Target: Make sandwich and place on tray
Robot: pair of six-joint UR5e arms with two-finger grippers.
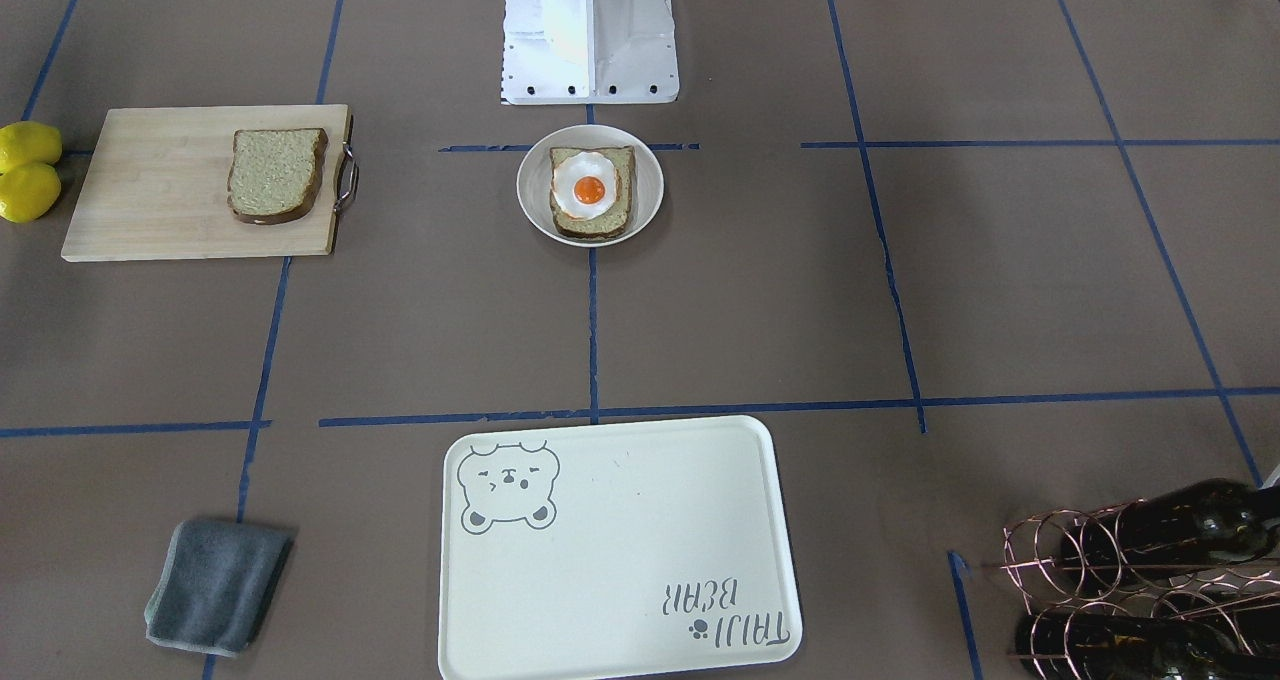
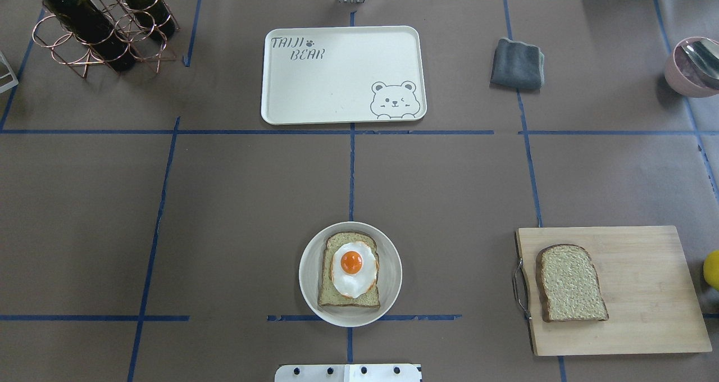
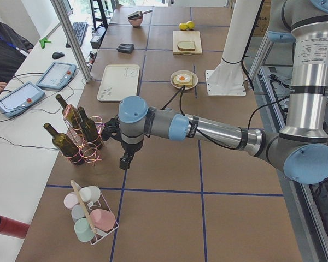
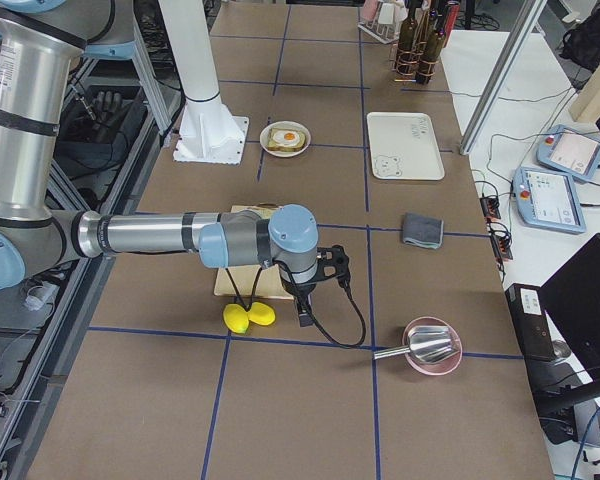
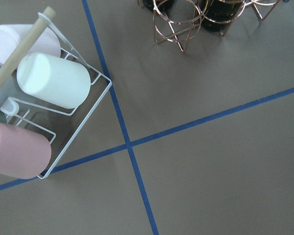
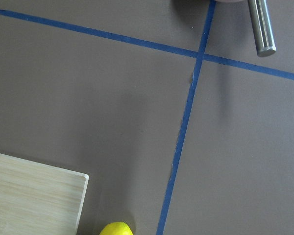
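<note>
Round white bowl point(image 2: 306, 269) on the brown table point(image 2: 236, 202) just beyond the robot's base plate point(image 2: 348, 372), holding one bread slice point(image 2: 337, 299) with a fried egg point(image 2: 354, 267) on top, yolk up. Second bread slice point(image 2: 570, 283) flat on a wooden cutting board point(image 2: 646, 292) at right, near its metal handle point(image 2: 519, 289), well apart from the bowl. Cream tray point(image 2: 337, 73) with bear drawing point(image 2: 395, 99) and TAIJI BEAR lettering point(image 2: 297, 49) at the far side. Grey cloth point(image 2: 517, 63) to its right, copper rack point(image 2: 62, 48) with three dark bottles point(image 2: 78, 11) far left, pink bowl point(image 2: 677, 76) at the right edge

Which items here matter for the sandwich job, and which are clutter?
Job: bread slice with egg in the white bowl; second bread slice on the cutting board; tray.
Clutter: lemons, grey cloth, wine bottles, pink bowl with spoon, cups.
</note>
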